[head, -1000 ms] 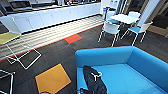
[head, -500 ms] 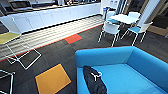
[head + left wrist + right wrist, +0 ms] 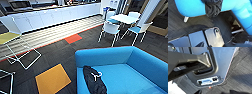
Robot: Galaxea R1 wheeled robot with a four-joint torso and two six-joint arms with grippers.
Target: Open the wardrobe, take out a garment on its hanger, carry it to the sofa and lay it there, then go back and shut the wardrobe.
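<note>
The black garment (image 3: 93, 81) lies crumpled on the left end of the bright blue sofa (image 3: 130, 72), near its front edge. The pale hanger (image 3: 96, 74) rests on top of the fabric. In the left wrist view the garment (image 3: 213, 7) droops over the sofa's front edge (image 3: 190, 8), above the dark carpet. No gripper touches the garment.
An orange carpet tile (image 3: 52, 79) lies left of the sofa. White wire-frame chairs (image 3: 20, 50) stand at the left. A white table with white and blue chairs (image 3: 122, 23) stands behind the sofa. A long white counter (image 3: 55, 16) runs along the back wall.
The whole head view is nearly unchanged, so the camera has stayed in place. The garment and hanger stay where they lie on the sofa.
</note>
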